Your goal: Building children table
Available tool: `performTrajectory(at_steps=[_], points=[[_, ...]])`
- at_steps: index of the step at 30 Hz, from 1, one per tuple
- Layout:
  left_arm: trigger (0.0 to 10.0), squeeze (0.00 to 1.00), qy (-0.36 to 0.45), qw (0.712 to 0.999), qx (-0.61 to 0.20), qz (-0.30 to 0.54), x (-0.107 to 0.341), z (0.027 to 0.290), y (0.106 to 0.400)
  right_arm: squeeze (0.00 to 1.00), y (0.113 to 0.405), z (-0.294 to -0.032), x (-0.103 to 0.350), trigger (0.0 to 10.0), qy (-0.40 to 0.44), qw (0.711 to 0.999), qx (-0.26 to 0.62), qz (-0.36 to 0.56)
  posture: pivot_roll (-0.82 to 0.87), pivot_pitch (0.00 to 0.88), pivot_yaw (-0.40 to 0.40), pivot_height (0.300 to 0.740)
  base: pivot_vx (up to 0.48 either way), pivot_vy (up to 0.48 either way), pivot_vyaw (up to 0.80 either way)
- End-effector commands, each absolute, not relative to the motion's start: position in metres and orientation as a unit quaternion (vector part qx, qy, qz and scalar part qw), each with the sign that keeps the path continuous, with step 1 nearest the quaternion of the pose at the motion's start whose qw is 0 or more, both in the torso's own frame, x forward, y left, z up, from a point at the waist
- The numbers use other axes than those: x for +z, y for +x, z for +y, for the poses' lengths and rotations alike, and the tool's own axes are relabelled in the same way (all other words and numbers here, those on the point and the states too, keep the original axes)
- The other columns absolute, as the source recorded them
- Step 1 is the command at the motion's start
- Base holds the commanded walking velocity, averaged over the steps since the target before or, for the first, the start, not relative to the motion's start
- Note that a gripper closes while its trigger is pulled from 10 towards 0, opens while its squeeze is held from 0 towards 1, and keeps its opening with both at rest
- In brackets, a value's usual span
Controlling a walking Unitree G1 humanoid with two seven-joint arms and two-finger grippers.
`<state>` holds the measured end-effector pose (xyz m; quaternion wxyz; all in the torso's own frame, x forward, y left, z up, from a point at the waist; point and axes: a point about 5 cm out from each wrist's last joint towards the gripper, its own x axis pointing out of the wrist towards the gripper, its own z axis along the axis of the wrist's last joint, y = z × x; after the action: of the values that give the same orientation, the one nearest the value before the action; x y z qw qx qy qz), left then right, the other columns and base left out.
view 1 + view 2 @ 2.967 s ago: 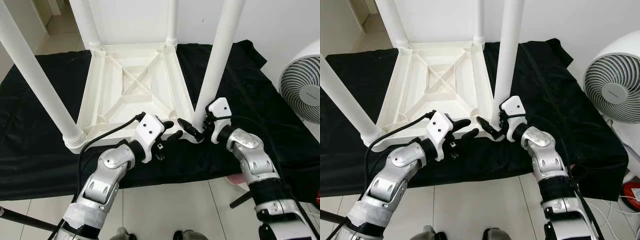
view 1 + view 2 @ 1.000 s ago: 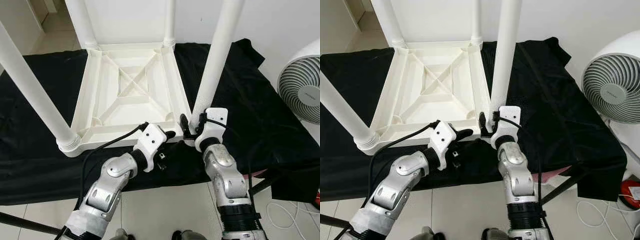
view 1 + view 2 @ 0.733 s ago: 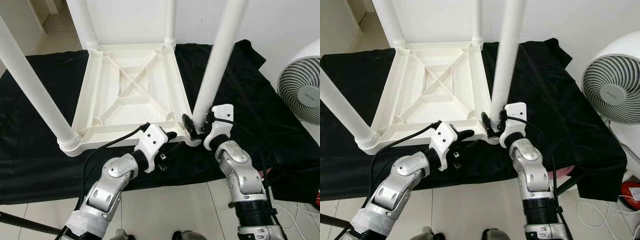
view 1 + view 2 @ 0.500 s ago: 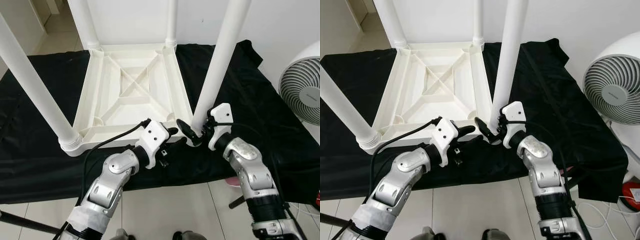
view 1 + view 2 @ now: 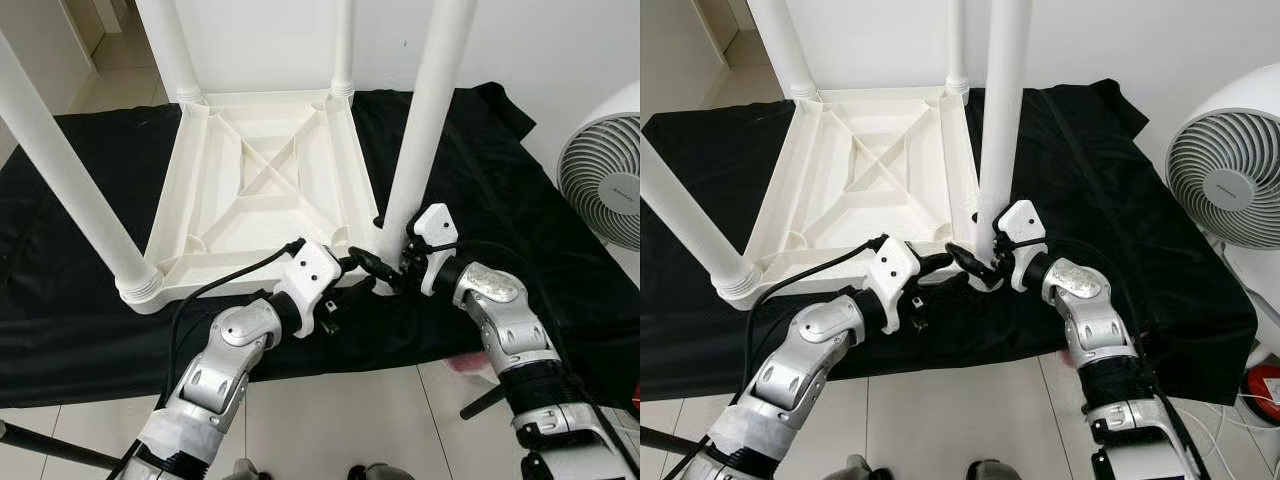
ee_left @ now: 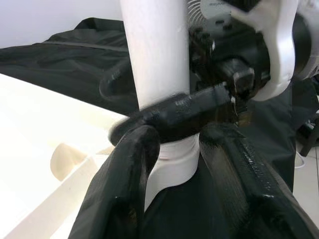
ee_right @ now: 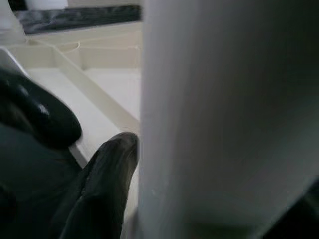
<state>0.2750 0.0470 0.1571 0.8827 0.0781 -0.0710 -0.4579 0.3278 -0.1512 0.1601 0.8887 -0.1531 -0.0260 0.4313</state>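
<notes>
The right claw point(image 5: 385, 272) is clamped on the near leg point(image 5: 425, 110) just above its socket; its far finger sticks out behind the leg. The left claw point(image 6: 177, 164), fingers apart, sits just beside it at the upturned table point(image 5: 262, 180) corner.

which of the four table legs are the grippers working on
The near-right leg, in the upturned table's corner closest to the robot's right. Both the left gripper and right gripper meet at its base.

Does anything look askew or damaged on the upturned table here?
Nothing looks damaged. The near-left leg leans outward, perhaps just camera perspective. The right claw wraps the near-right leg at its socket.
</notes>
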Motion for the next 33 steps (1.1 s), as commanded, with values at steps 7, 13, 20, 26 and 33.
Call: performTrajectory(at_steps=[7, 13, 20, 26, 33], points=[[10.0, 0.00, 0.086, 0.880, -0.464, -0.051, 0.146, 0.056, 0.269, 0.00, 0.326, -0.158, 0.139, 0.0, -0.151, 0.883, 0.445, 0.010, -0.15, 0.046, 0.058, 0.740, 0.000, 0.000, 0.00], [10.0, 0.00, 0.087, 0.880, -0.465, -0.050, 0.146, 0.056, 0.268, 0.00, 0.326, -0.159, 0.138, 2.4, -0.131, 0.894, 0.429, 0.002, -0.15, 0.051, 0.054, 0.740, 0.000, 0.000, 0.00], [10.0, 0.00, 0.086, 0.880, -0.464, -0.051, 0.146, 0.055, 0.268, 0.00, 0.326, -0.154, 0.143, 10.0, -0.095, 0.911, 0.402, -0.006, -0.14, 0.058, 0.049, 0.740, 0.000, 0.000, 0.00], [10.0, 0.00, 0.086, 0.882, -0.461, -0.051, 0.147, 0.056, 0.268, 0.00, 0.327, -0.148, 0.145, 10.0, -0.104, 0.924, 0.369, -0.007, -0.14, 0.066, 0.047, 0.740, 0.000, 0.000, 0.00], [10.0, 0.00, 0.083, 0.884, -0.457, -0.050, 0.147, 0.057, 0.266, 0.00, 0.315, -0.120, 0.145, 10.0, -0.033, 0.980, 0.193, -0.018, -0.13, 0.084, 0.042, 0.740, 0.000, 0.000, 0.00]])
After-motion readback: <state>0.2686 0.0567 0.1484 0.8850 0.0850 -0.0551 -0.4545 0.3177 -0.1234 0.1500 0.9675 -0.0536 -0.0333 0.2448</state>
